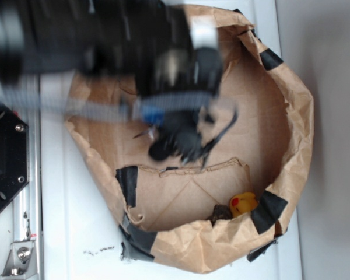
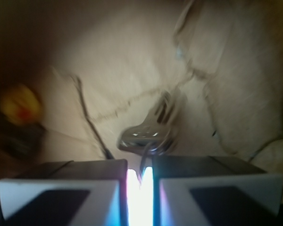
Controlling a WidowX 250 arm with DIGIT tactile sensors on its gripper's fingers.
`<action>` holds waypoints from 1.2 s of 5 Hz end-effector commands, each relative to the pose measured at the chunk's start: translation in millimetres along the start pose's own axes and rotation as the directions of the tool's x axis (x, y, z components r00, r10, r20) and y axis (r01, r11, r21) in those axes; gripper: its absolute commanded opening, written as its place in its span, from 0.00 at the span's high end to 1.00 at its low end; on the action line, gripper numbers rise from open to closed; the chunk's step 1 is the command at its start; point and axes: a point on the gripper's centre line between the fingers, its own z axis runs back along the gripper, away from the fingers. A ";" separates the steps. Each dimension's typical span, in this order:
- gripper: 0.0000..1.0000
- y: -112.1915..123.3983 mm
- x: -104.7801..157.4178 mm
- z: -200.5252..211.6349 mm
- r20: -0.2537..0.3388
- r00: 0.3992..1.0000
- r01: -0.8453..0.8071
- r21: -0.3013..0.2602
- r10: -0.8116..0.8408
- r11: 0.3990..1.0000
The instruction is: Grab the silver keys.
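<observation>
Grasp looks made: gripper (image 2: 140, 181) fingers nearly together, pinching the wire loop, with the silver keys (image 2: 152, 129) dangling just beyond (blurred) over the paper bag (image 2: 236, 84) floor. Next, lift straight up.

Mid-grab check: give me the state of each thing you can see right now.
gripper: nearly shut, pinching the keys' thin wire loop.
silver keys: dangling just beyond the fingertips, blurred.
paper bag: open, rim rolled down and taped.
yellow duck: resting in the bag, apart from the gripper.
</observation>
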 end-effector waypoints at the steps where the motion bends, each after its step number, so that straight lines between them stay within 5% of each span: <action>1: 1.00 0.0 5.0 31.3 0.104 0.995 0.003 0.022 -0.005 1.000; 2: 1.00 -0.1 4.5 11.3 0.106 0.994 -0.011 0.120 -0.002 0.993; 4: 1.00 -0.5 4.5 14.5 0.087 0.996 -0.005 0.123 -0.005 0.992; 5: 1.00 -3.6 1.9 18.4 -0.115 0.993 0.039 0.106 -0.027 0.994; 6: 1.00 -7.0 -1.0 29.9 -0.079 0.997 0.025 0.120 -0.016 0.992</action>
